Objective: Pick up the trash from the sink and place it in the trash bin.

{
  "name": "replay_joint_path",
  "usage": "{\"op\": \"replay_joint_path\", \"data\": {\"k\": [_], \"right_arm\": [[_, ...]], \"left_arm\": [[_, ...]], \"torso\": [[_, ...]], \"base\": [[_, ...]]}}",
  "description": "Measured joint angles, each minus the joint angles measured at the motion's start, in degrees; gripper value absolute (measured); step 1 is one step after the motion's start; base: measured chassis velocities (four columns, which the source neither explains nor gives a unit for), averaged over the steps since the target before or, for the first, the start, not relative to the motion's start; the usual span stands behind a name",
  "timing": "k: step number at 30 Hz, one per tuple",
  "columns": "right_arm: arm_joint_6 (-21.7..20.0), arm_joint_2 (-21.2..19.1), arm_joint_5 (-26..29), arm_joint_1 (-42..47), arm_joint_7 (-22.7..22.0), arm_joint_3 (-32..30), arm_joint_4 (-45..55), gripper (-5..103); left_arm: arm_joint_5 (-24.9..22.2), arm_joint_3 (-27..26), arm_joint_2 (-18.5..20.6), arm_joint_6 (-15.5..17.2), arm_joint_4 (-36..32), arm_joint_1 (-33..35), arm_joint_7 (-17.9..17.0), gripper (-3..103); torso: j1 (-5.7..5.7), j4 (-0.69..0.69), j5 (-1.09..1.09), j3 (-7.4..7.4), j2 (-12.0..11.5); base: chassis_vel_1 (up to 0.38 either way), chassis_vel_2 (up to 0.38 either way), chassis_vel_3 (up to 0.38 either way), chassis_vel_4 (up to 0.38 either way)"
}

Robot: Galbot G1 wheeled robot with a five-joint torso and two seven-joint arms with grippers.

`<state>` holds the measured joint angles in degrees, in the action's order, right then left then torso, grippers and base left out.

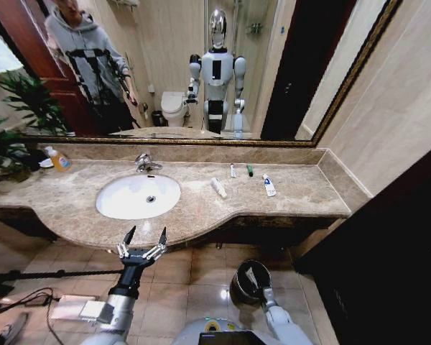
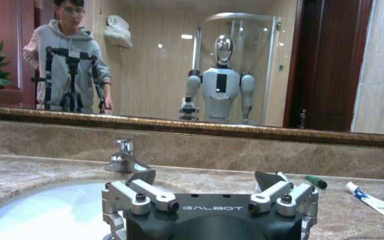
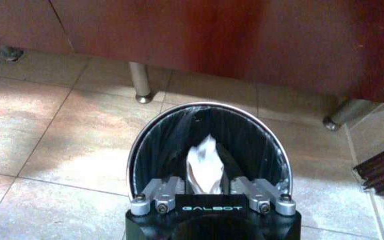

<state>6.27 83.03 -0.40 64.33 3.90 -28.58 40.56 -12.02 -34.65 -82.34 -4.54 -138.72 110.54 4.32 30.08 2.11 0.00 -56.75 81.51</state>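
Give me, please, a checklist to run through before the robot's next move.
1. Right tool above the bin: ok, it hangs over the opening.
2. White packet gripped: ok, it appears pinched in the right tool, not yet dropped.
3. Left tool ready: ok, open and empty, in front of the counter edge.
4. Sink free of trash: ok, the basin looks bare.
5. Counter free of trash: not ok; a white tube, a small white tube, a green tube and a blue-marked tube lie beside the sink.
6. Room left in the bin: cannot tell, its inside is dark.
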Motion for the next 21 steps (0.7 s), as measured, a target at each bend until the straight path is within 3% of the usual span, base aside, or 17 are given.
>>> {"op": "replay_joint_path", "data": {"k": [1,4,11,14,16,18,21], "right_arm": [[-0.07,-0.15,0.03,0.17,0.00,0.00,0.23,34],[-0.13,-0.43,0.29,0.52,0.00,-0.10,0.80,50],[-0.22,-0.65,0.63,1.69,0.00,-0.20,2.18,73],[-0.34,-0.95,1.35,3.07,-0.03,-0.26,3.76,89],[-0.39,-1.06,1.54,3.52,-0.04,-0.27,4.30,89],[-0.41,-1.35,1.78,4.77,-0.03,-0.31,5.73,98],[-0.33,-1.85,1.88,7.36,-0.04,-0.38,9.38,100]], "left_arm": [[0.00,0.00,0.00,0.00,0.00,0.00,0.00,100],[0.00,0.00,0.00,0.00,0.00,0.00,0.00,100],[0.00,0.00,0.00,0.00,0.00,0.00,0.00,100],[0.00,0.00,0.00,0.00,0.00,0.00,0.00,100],[0.00,0.00,0.00,0.00,0.00,0.00,0.00,100],[0.00,0.00,0.00,0.00,0.00,0.00,0.00,100],[0.00,0.00,0.00,0.00,0.00,0.00,0.00,100]], "torso": [[0.00,0.00,0.00,0.00,0.00],[0.00,0.00,0.00,0.00,0.00],[0.00,0.00,0.00,0.00,0.00],[0.00,0.00,0.00,0.00,0.00],[0.00,0.00,0.00,0.00,0.00],[0.00,0.00,0.00,0.00,0.00],[0.00,0.00,0.00,0.00,0.00]], "base": [[0.000,0.000,0.000,0.000],[0.000,0.000,0.000,0.000],[0.000,0.000,0.000,0.000],[0.000,0.000,0.000,0.000],[0.000,0.000,0.000,0.000],[0.000,0.000,0.000,0.000],[0.000,0.000,0.000,0.000]]}}
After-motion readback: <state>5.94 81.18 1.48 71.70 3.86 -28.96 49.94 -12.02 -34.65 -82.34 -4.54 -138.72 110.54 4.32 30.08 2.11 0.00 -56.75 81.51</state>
